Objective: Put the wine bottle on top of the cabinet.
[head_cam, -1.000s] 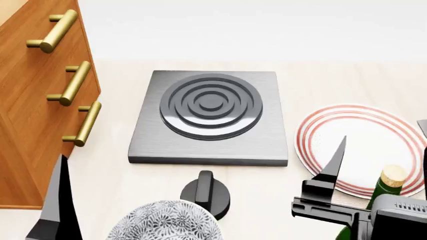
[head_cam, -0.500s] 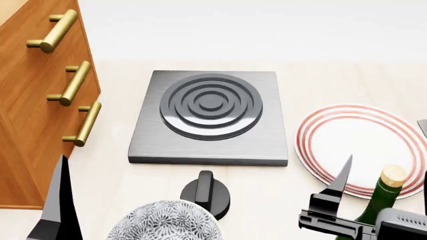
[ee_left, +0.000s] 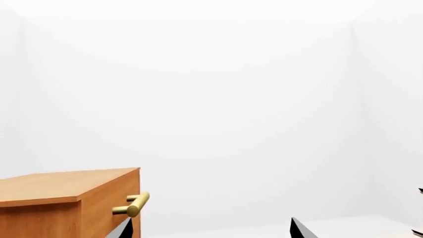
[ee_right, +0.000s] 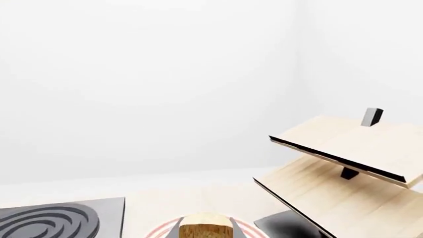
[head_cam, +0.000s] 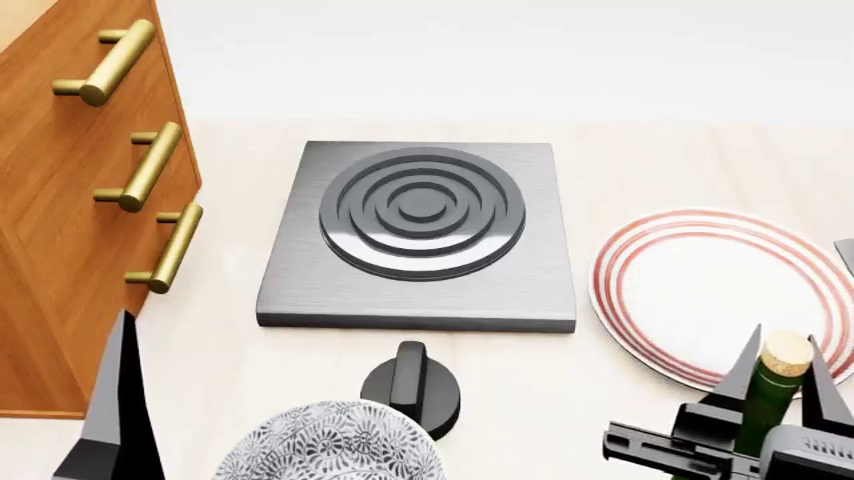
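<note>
We see a pale worktop [head_cam: 641, 170] with many things sitting on it. At the left stands the cabinet [head_cam: 60, 200], orange-brown wood with gold bar handles. In the middle lies a flat grey square stove plate [head_cam: 420, 240] with dark rings on top. Just in front of it sits a round black knob [head_cam: 414, 395]. Near the knob, at the bottom edge of the head view, is a bowl [head_cam: 327, 445] with a grey flower pattern. At the right lies a white plate [head_cam: 714, 295] with red rings. The wine bottle [head_cam: 771, 385] stands at the plate's near edge. In the right wrist view, a light-wood slanted rack [ee_right: 343, 163] stands beyond the plate.
</note>
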